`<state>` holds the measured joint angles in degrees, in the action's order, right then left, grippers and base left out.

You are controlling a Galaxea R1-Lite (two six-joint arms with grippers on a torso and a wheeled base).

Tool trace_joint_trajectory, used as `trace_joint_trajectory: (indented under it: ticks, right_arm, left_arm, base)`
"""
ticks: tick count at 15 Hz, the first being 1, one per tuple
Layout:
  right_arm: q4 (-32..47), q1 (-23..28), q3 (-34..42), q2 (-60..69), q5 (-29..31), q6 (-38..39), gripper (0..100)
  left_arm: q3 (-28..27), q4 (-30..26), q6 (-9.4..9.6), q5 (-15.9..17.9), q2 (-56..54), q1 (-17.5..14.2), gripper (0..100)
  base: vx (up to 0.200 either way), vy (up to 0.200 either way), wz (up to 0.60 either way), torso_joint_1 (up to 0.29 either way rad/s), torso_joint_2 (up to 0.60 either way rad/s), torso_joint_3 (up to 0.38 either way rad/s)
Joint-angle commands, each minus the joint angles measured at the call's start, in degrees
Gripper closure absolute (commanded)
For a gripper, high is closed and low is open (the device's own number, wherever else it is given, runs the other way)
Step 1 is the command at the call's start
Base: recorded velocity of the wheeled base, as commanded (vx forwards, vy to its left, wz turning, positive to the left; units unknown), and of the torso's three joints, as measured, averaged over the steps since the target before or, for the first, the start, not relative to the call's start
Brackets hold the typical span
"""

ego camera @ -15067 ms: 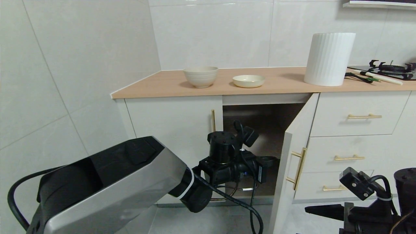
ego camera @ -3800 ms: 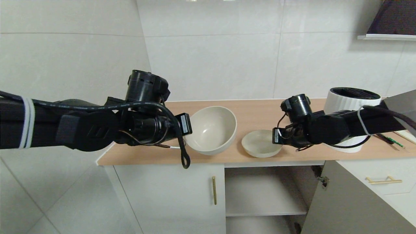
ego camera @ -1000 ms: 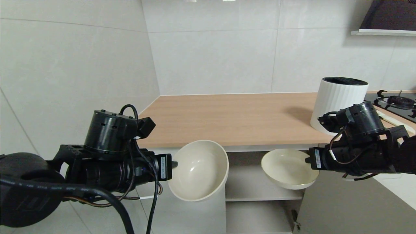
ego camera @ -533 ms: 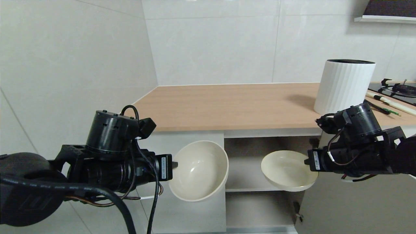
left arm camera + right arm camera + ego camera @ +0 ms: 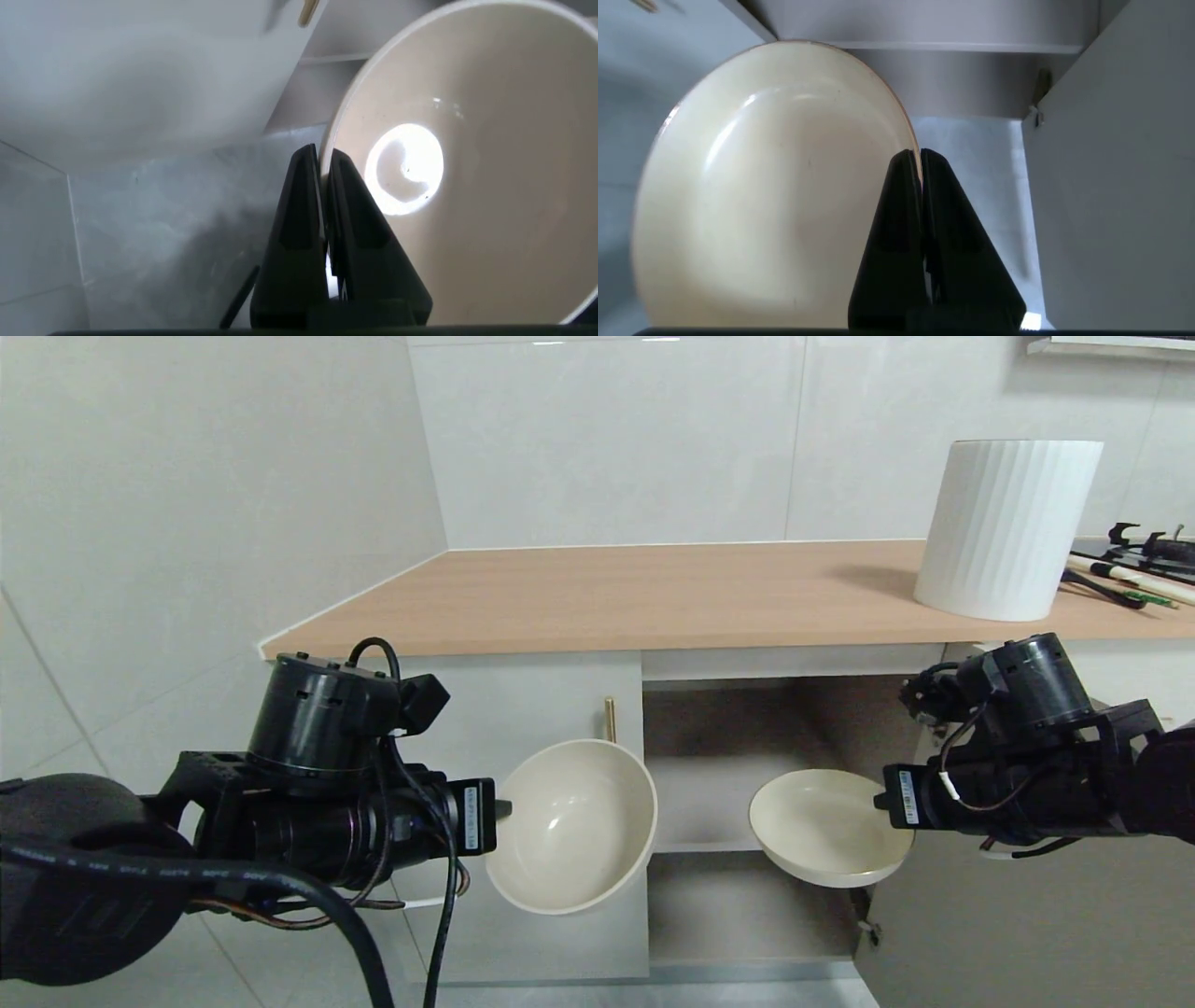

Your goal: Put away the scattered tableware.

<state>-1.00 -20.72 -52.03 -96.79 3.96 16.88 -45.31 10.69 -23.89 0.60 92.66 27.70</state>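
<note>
My left gripper (image 5: 497,810) is shut on the rim of a deep cream bowl (image 5: 571,826), held tilted in the air in front of the closed left cabinet door. The same bowl (image 5: 467,168) sits pinched at its rim by the left gripper (image 5: 323,161). My right gripper (image 5: 882,798) is shut on the rim of a shallow cream dish (image 5: 826,828), held before the open cabinet (image 5: 747,756). The dish (image 5: 775,187) has its edge between the shut fingers of the right gripper (image 5: 921,163).
The open cabinet door (image 5: 1027,915) hangs at the right under my right arm. A shelf (image 5: 695,812) divides the cabinet. On the wooden counter (image 5: 653,593) stands a white ribbed container (image 5: 1013,527), with utensils (image 5: 1116,583) and a stove beyond it.
The camera has dropped, so the counter and cabinet sit higher in view. Both arms keep the same hold on bowl and dish, now level with the cabinet opening.
</note>
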Motion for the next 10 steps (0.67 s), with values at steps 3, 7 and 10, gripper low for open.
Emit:
trace_joint_trajectory:
  ticks: [3, 7, 10]
  right_arm:
    - [-0.1, 0.0, 0.0, -0.2, 0.0, 0.0, 100]
    - [-0.1, -0.1, -0.1, -1.1, -0.1, -0.1, 100]
    - [-3.0, -0.2, -0.6, -6.7, 0.0, -0.4, 100]
  left_arm:
    - [0.0, 0.1, -0.01, 0.0, 0.1, 0.0, 100]
    - [-0.1, 0.1, -0.01, 0.0, 0.1, 0.0, 100]
    - [-0.1, 0.1, -0.01, 0.0, 0.2, 0.0, 100]
  base:
    - [0.000, 0.000, 0.00, -0.046, 0.20, 0.132]
    - [0.000, 0.000, 0.00, -0.003, 0.02, 0.012]
    - [0.000, 0.000, 0.00, 0.000, 0.00, 0.000]
